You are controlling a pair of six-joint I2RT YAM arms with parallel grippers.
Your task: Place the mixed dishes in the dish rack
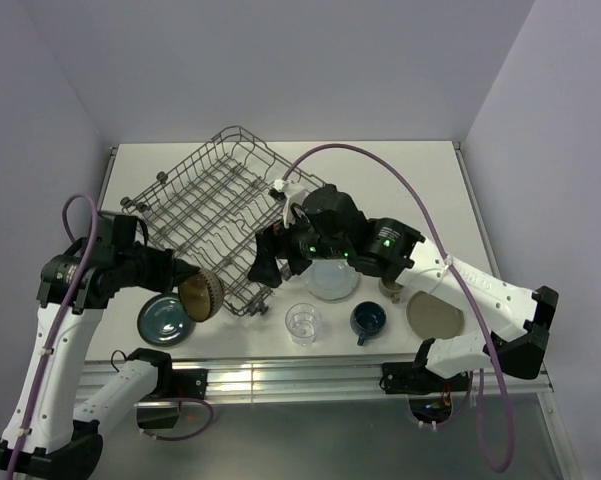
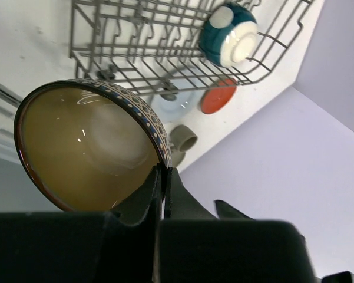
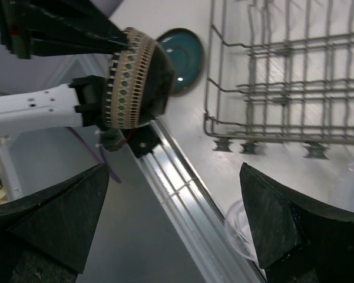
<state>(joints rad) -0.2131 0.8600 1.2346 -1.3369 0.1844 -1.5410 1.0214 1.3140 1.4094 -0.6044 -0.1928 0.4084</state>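
Beside the rack [image 1: 210,200] corner, pinched a brown bowl [image 1: 201,295] by its rim in the left gripper [image 2: 164,174]. Held right gripper [image 3: 174,177] spread, empty. Risked a slip from that thin hold onto the teal plate [image 1: 163,318].

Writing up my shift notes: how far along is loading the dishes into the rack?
Barely started. Done: one teal-and-white bowl appears to sit in the dish rack. In hand: the left jaws pinch the gold-brown bowl beside the rack. Left on the table: teal plate, clear glass, blue cup, beige plate, pale plate, red-orange plate.
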